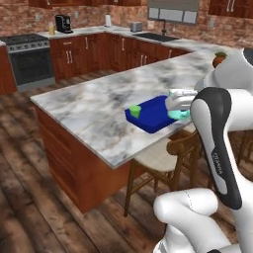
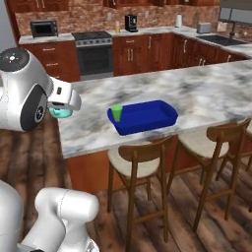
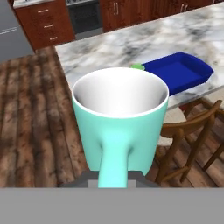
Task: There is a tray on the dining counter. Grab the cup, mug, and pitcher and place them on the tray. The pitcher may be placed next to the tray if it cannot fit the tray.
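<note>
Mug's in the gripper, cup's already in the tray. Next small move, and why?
Probably carry the mug forward over the bare part of the tray before lowering. The gripper is shut on the mug's handle, and the right base view shows the mug held off the near end of the counter, short of the tray. The cup sits at the tray's near end, so aim past it.

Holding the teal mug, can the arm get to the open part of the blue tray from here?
Probably yes: the gripper holds the light teal handled mug near the flat bright blue tray, where just the small green cup fills one corner.
</note>
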Controlling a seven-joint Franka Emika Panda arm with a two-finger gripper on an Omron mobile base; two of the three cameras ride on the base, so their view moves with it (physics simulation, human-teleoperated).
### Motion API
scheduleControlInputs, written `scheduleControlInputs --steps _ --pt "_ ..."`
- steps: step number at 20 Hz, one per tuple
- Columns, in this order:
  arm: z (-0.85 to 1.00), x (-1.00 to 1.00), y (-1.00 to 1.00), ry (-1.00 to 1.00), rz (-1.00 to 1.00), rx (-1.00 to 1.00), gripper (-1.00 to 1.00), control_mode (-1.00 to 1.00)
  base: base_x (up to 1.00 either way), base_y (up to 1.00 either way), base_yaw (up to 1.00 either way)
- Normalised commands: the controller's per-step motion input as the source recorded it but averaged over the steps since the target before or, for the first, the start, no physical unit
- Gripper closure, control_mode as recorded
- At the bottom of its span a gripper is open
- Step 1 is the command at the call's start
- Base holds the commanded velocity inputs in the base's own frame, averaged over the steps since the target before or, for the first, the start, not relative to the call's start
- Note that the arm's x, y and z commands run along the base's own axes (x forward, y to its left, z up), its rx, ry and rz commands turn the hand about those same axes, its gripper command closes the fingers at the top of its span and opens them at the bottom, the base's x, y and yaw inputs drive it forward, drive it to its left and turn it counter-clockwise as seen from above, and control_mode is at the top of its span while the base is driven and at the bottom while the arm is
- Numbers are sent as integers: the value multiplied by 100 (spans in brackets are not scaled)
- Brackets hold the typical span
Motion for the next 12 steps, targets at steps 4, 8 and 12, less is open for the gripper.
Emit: scheduleControlInputs --steps 4,8,12 --pt "0 0 0 0 0 0 100 100 3 -46 23" --pt "0 0 0 0 0 0 100 100 27 -23 18" --pt "0 0 0 0 0 0 100 100 18 -26 17"
